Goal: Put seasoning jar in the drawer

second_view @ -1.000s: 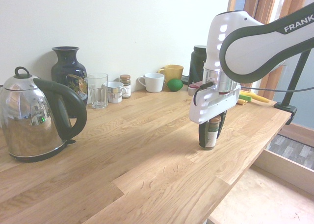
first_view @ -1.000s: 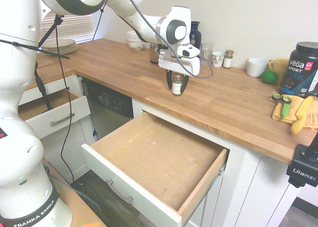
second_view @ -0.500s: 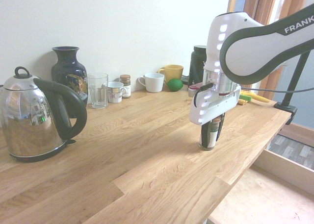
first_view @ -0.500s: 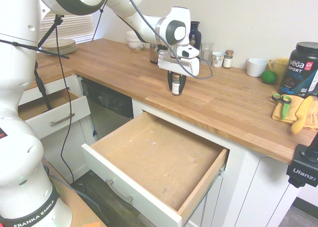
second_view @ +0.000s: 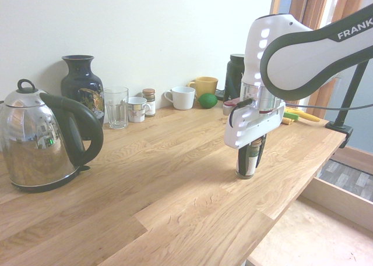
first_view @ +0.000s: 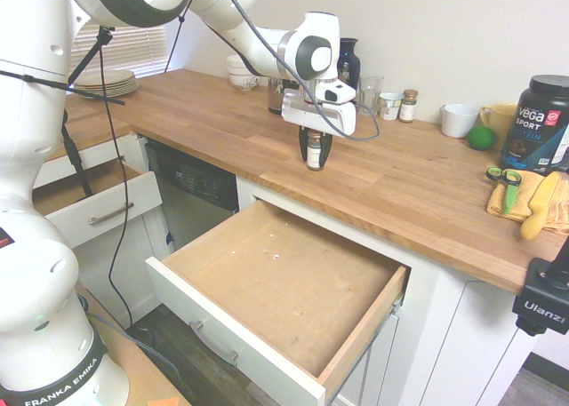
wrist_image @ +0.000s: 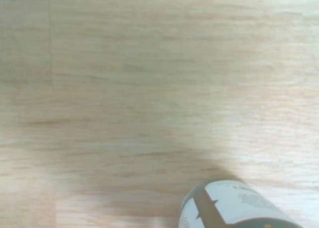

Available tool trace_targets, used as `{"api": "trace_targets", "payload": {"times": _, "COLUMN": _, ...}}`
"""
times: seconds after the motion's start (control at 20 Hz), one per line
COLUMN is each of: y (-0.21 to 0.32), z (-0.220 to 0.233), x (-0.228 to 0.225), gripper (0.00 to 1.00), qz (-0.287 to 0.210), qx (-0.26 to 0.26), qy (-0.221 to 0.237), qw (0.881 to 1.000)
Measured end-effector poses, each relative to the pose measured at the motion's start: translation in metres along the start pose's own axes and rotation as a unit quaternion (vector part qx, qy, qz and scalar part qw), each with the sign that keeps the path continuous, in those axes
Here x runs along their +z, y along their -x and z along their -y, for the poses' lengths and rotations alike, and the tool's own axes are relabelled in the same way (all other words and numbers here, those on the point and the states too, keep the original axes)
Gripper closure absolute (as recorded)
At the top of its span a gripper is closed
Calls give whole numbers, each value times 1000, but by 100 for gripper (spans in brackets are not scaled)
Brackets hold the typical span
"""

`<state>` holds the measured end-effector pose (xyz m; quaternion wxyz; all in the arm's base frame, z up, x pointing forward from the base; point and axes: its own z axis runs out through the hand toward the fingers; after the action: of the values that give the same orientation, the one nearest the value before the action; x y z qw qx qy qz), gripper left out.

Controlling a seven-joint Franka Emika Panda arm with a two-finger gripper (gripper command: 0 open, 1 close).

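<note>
Seasoning jar (first_view: 314, 152) stands upright on the wooden table (first_view: 418, 188), long axis vertical, dark brown lid uppermost, base resting on the surface. Location: near the table's front edge, above and behind the open drawer (first_view: 276, 290). White label faces the second exterior camera.

Claw (first_view: 315, 150) points straight down over the jar, its two dark fingers (second_view: 242, 159) closed against opposite sides of the jar body; grip is established, jar not lifted. In the wrist view the jar's labelled side (wrist_image: 234, 208) shows at the lower edge, with bare wood grain filling the rest.

Drawer is pulled fully out, white front and metal bar handle (first_view: 213, 344) toward the camera, bare light-brown wood inside.

Also on the table: kettle (second_view: 44, 141), dark vase (second_view: 82, 85), drinking glass (second_view: 116, 107), a second small jar (second_view: 150, 102), white mug (second_view: 182, 97), yellow mug (second_view: 204, 86), lime (second_view: 207, 100)
</note>
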<state>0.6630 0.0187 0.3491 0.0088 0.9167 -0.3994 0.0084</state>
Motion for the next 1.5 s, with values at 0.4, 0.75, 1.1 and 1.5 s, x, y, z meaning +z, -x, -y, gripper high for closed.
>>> {"api": "trace_targets", "payload": {"times": 0.4, "y": -1, "z": 0, "x": -19, "gripper": 100, "qz": -8, "qx": 1, "qy": -10, "qw": 1000}}
{"api": "trace_targets", "payload": {"times": 0.75, "y": 12, "z": -20, "x": -39, "gripper": 100, "qz": -7, "qx": 3, "qy": -10, "qw": 1000}}
{"api": "trace_targets", "payload": {"times": 1.1, "y": 48, "z": -76, "x": -42, "gripper": 100, "qz": -3, "qx": 10, "qy": -9, "qw": 1000}}
{"api": "trace_targets", "payload": {"times": 1.5, "y": 101, "z": -160, "x": -30, "gripper": 100, "qz": 2, "qx": 18, "qy": -8, "qw": 1000}}
